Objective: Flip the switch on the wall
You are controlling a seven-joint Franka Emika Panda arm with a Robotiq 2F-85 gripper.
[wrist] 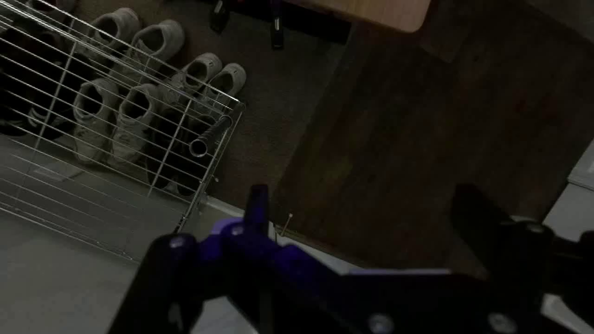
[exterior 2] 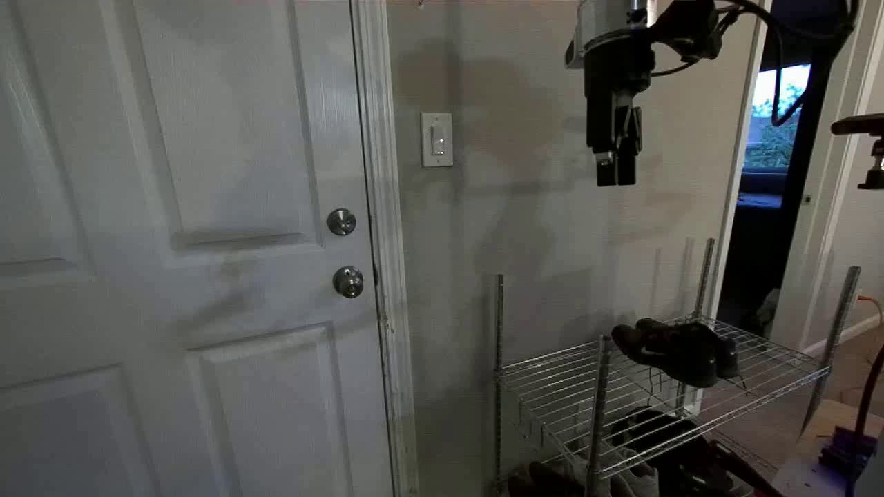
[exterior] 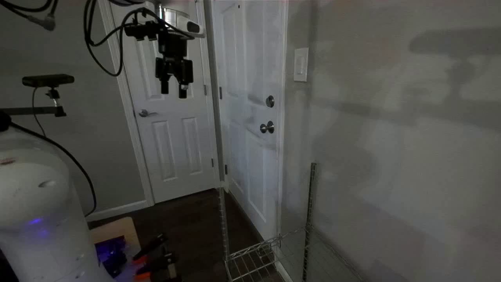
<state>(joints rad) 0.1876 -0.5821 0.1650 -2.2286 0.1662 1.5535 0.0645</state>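
The switch is a small white upright plate, visible in both exterior views (exterior: 301,65) (exterior 2: 437,140), mounted beside the door frame. The wall is pale grey and plain (exterior: 391,168) (exterior 2: 449,276); part of it also shows at the lower left of the wrist view (wrist: 51,283). My gripper (exterior: 173,92) is black and points down, with its fingers apart and nothing between them. It also shows in an exterior view (exterior 2: 616,179), to the right of the switch and apart from it. In the wrist view the two fingers (wrist: 362,189) are spread wide over dark floor. The switch is out of the wrist view.
A white panelled door (exterior 2: 228,290) with a deadbolt (exterior 2: 341,221) and knob (exterior 2: 348,281) stands beside the switch. A wire rack (exterior 2: 552,366) stands against the wall below, with dark shoes (exterior 2: 673,348) on it. Another white door (exterior: 176,149) is behind the gripper.
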